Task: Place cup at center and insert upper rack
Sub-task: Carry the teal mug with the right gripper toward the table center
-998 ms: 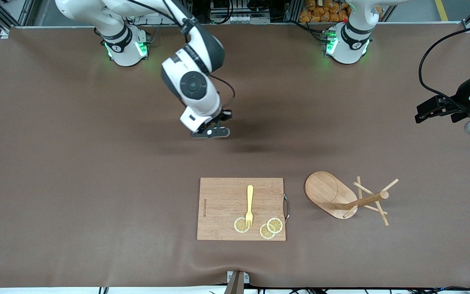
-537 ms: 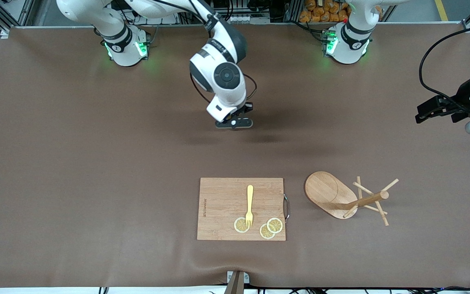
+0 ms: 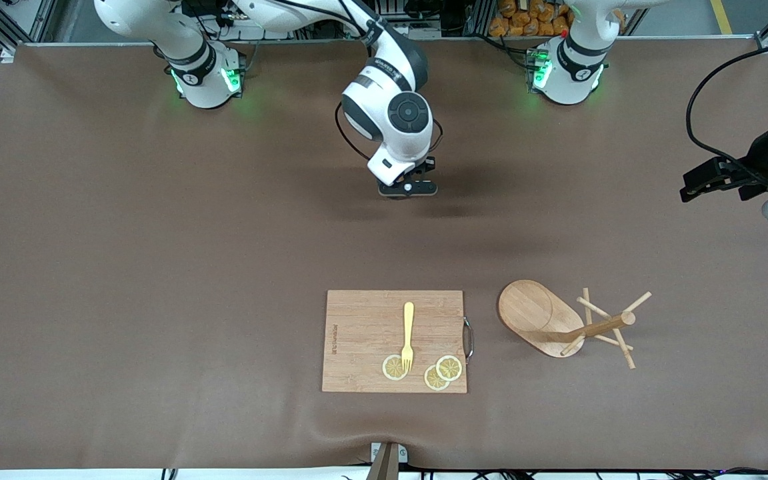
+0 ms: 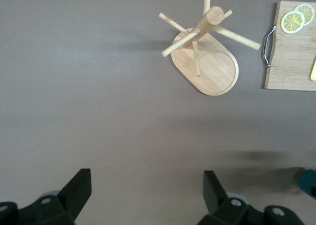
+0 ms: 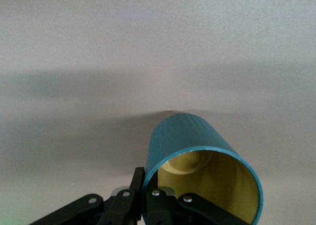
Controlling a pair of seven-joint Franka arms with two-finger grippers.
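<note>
Carried farther toward the left arm's end and toward the bases since a second ago: right gripper [image 3: 408, 189], clenched on the rim of the cup [image 5: 202, 165], up over bare table [image 3: 124, 267] about midway between the two bases. Waiting at the left arm's end, high over the table top: left gripper [image 3: 691, 189], fingers [image 4: 76, 188] spread, holding nothing. Standing nearer the front camera, beside the cutting board [image 3: 364, 333]: upper rack [image 3: 544, 317].
</note>
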